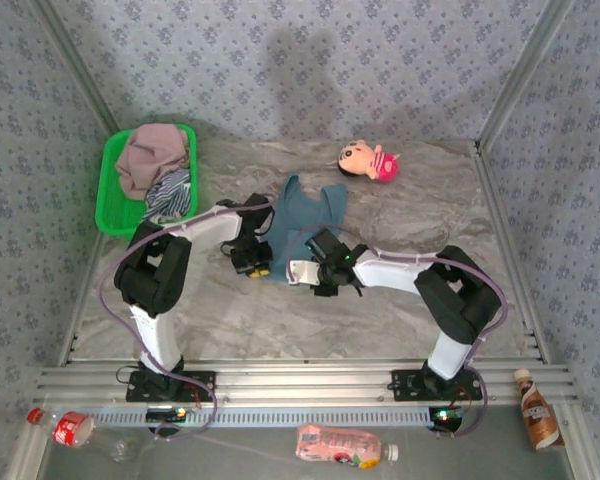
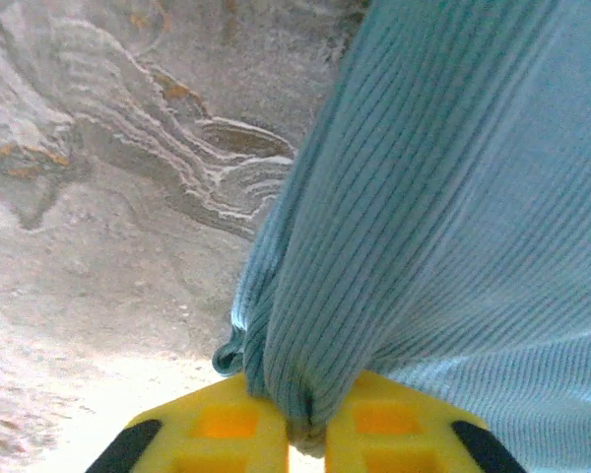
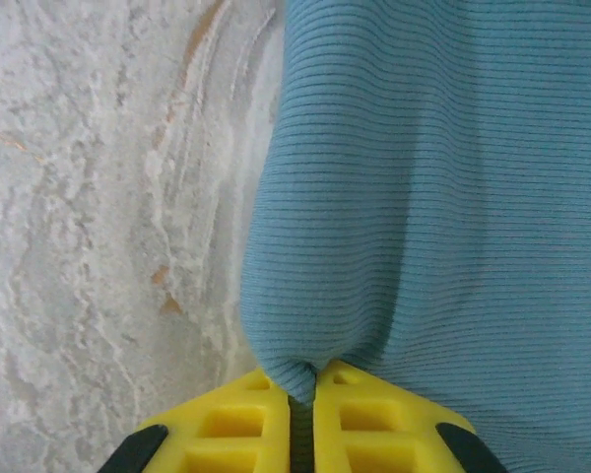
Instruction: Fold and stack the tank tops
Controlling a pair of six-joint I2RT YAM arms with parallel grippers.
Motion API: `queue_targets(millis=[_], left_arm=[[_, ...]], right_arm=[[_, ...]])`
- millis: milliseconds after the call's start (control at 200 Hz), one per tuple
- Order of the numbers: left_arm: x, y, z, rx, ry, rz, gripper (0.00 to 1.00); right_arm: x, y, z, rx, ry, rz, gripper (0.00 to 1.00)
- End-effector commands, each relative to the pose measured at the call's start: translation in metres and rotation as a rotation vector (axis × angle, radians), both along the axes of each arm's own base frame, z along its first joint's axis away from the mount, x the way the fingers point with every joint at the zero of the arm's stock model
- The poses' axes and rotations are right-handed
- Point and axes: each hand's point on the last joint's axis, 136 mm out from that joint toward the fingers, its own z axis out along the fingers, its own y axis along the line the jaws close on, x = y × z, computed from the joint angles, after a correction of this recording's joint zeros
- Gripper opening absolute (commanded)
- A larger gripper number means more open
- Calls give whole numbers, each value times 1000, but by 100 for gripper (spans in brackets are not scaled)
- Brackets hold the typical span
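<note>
A dusty teal-blue tank top (image 1: pixel 302 215) lies spread on the marble table, its straps toward the back. My left gripper (image 1: pixel 257 266) pinches its near left edge; the ribbed cloth (image 2: pixel 404 227) bunches between the yellow fingers (image 2: pixel 227 429). My right gripper (image 1: pixel 302 270) holds the near edge just to the right, with a fold of the same top (image 3: pixel 433 197) squeezed between its yellow fingers (image 3: pixel 236 429). The mauve-pink tank top (image 1: pixel 152 155) and the navy-and-white striped one (image 1: pixel 170 195) sit heaped in the green basket (image 1: pixel 110 195) at the back left.
A small pink plush doll (image 1: pixel 368 160) lies at the back of the table, right of centre. Below the table's near rail are a clear bottle with a red label (image 1: pixel 65 428), a pink bottle (image 1: pixel 342 446) and a brown bottle (image 1: pixel 538 410). Patterned walls close in three sides.
</note>
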Motion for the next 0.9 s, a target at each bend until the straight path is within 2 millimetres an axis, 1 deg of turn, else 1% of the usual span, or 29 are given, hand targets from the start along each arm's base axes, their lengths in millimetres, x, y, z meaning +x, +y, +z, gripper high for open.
queue_targets(millis=[0,85,165,305,410,515,595,660,715,824,894], left_arm=[[-9,15,10,75,25,-28,4],[-17,21,20,84,37,-38,2],[-28,26,32,90,47,-54,0],[-52,38,54,94,74,-69,0],[-67,45,72,87,86,-72,0],[-78,50,91,82,80,-67,0],[-85,51,102,66,77,-67,0],[-88,50,109,56,77,-70,0],[-87,48,115,43,65,-71,0],[-77,41,130,18,29,-81,1],[-67,34,136,1,-4,-90,1]], right_arm=[[-27,-6,-6,-41,84,-3,9],[-45,0,1,-19,123,10,8],[-66,6,10,15,183,18,8],[-106,18,34,95,314,33,8],[-131,30,56,155,406,48,8],[-146,42,78,215,488,52,8],[-158,49,94,248,546,65,8],[-167,53,105,273,590,73,8],[-172,56,114,293,621,78,8],[-181,57,128,314,679,86,8],[-183,56,137,340,718,72,8]])
